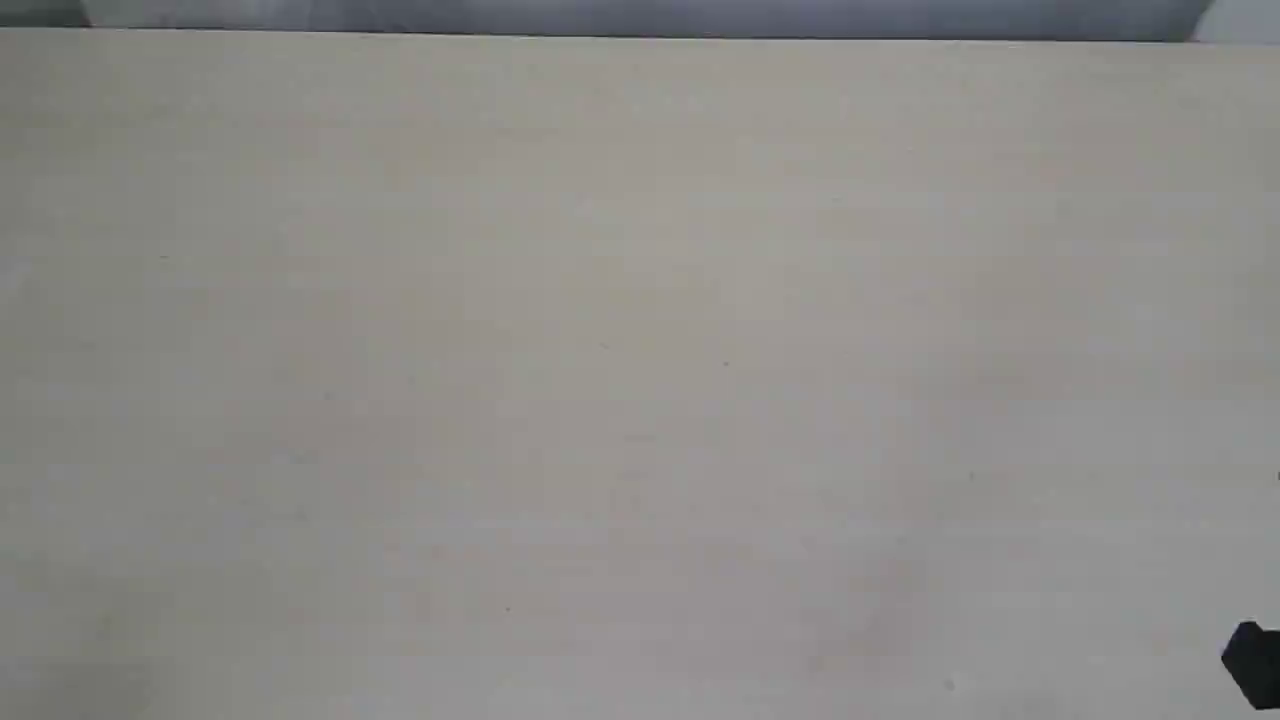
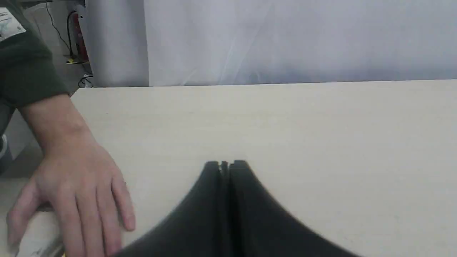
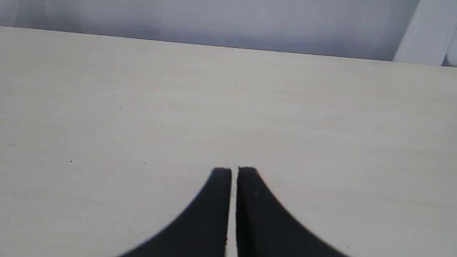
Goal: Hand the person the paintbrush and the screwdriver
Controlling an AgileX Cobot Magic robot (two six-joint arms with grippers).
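Observation:
The person's bare hand (image 2: 76, 189), with a dark green sleeve (image 2: 26, 67) above the wrist, rests palm down on the pale table (image 2: 303, 142) near its corner. My left gripper (image 2: 225, 165) hovers over the table beside that hand, shut, with nothing seen between its fingers. My right gripper (image 3: 234, 170) is over bare tabletop, its fingers almost touching and holding nothing. In the exterior view only a black bit of an arm (image 1: 1252, 662) shows at the lower right edge. The paintbrush and the screwdriver are mostly hidden under the person's hand.
The table's far edge (image 1: 640, 36) meets a grey-white curtain (image 2: 285, 39). Past the table corner, by the person, there are cables and a red object on the floor (image 2: 76, 35). A white post (image 3: 423, 32) stands beyond the table.

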